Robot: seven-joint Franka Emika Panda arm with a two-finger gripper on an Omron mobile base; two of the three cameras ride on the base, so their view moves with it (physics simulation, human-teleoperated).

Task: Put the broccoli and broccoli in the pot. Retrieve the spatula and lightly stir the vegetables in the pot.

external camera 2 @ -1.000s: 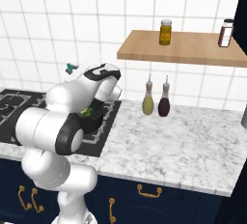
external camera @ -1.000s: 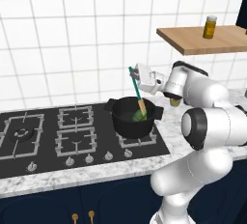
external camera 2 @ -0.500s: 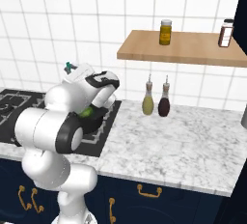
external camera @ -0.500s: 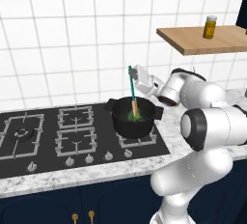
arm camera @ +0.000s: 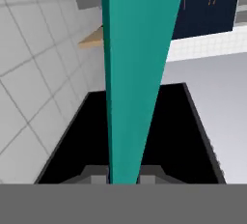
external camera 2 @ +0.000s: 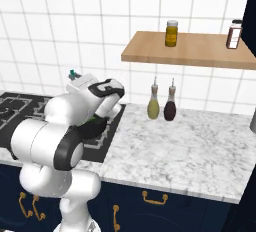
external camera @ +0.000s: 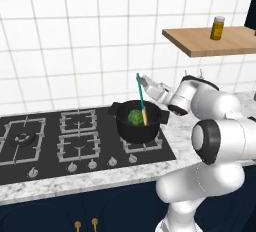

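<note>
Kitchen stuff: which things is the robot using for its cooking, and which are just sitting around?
Using:
- round black deep pot
- bright-green lumpy broccoli inside the pot
- slim teal-handled spatula, tan blade in the pot
- gripper, shut on spatula

Just sitting around:
- two small bottles on the marble counter
- yellow jar and brown jar on the wooden shelf
</note>
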